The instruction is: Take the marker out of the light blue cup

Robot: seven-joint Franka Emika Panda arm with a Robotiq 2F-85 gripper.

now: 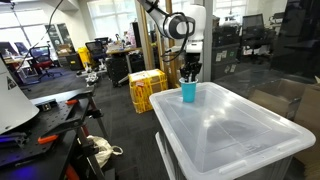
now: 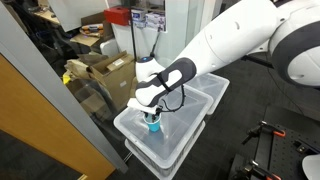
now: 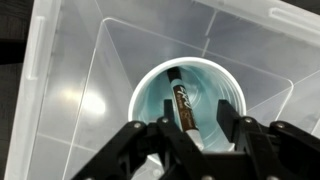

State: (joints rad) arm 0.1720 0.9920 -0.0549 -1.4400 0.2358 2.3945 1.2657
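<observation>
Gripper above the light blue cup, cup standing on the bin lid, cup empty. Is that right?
Not empty: the wrist view shows a dark marker lying inside the cup. The rest holds: the gripper is above the cup, which stands on the bin lid.

An office-like lab is being shown: office chairs (image 1: 40, 62) and a cluttered workbench (image 1: 50, 102) are being seen on dark flooring, a yellow crate (image 1: 147, 90) and cardboard boxes (image 2: 105, 72) are being stored alongside.
</observation>
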